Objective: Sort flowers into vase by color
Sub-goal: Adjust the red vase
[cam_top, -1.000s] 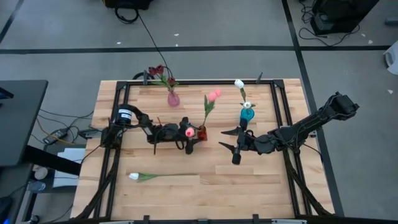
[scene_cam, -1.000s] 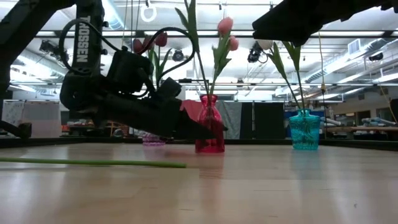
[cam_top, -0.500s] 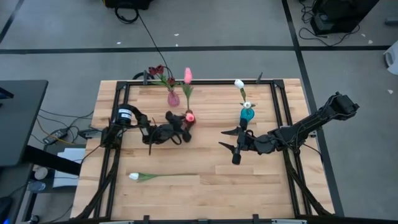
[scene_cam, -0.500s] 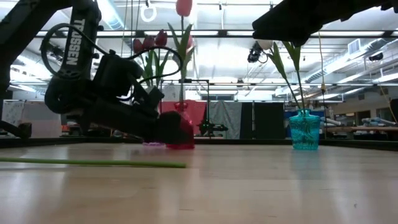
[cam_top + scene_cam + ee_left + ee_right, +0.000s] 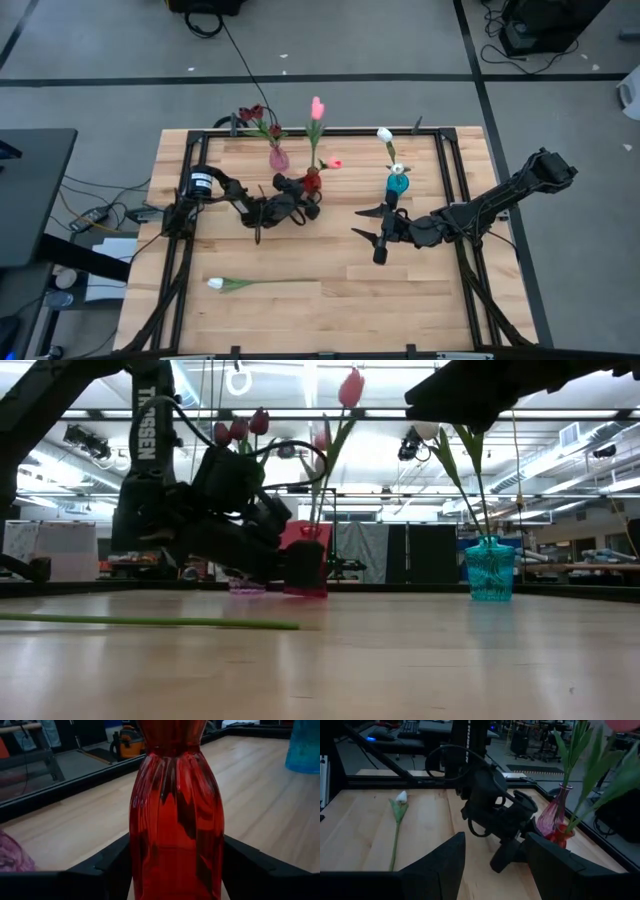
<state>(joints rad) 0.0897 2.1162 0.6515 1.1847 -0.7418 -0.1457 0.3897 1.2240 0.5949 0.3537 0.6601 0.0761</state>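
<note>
Fingers of the left gripper [image 5: 305, 197] clamp the red vase [image 5: 313, 181] holding pink tulips [image 5: 317, 107], while the right gripper [image 5: 372, 234] hangs spread apart.

Two dark arms, looped black cables, white lettering.

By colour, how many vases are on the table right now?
pink vase: 1
red vase: 1
teal vase: 1
Total: 3
</note>
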